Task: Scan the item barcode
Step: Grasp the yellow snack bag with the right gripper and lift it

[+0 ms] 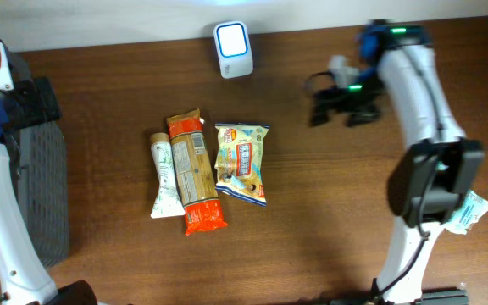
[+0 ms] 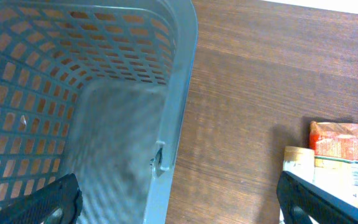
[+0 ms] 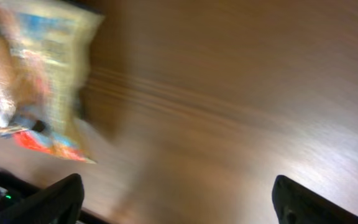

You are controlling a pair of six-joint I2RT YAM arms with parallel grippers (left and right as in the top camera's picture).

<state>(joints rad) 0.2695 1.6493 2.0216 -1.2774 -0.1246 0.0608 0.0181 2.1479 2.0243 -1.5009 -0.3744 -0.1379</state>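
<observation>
- Clearly, the right gripper (image 3: 179, 202) is seen with jaws spread wide, nothing held.
- The left gripper (image 2: 179, 204) is spread too (partly over the basket (image 2: 180, 93)).
- The snack packet (image 1: 242, 163) is laid flat on the table (image 1: 329, 229), near the scanner (image 1: 233, 49).

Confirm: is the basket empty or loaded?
Empty where visible: the left wrist view shows only bare mesh and floor inside the basket.

A mock shop checkout on a wooden table (image 1: 329, 220): a white barcode scanner (image 1: 233, 50), packaged groceries (image 1: 197, 169), and a grey plastic shopping basket (image 2: 179, 93).
</observation>
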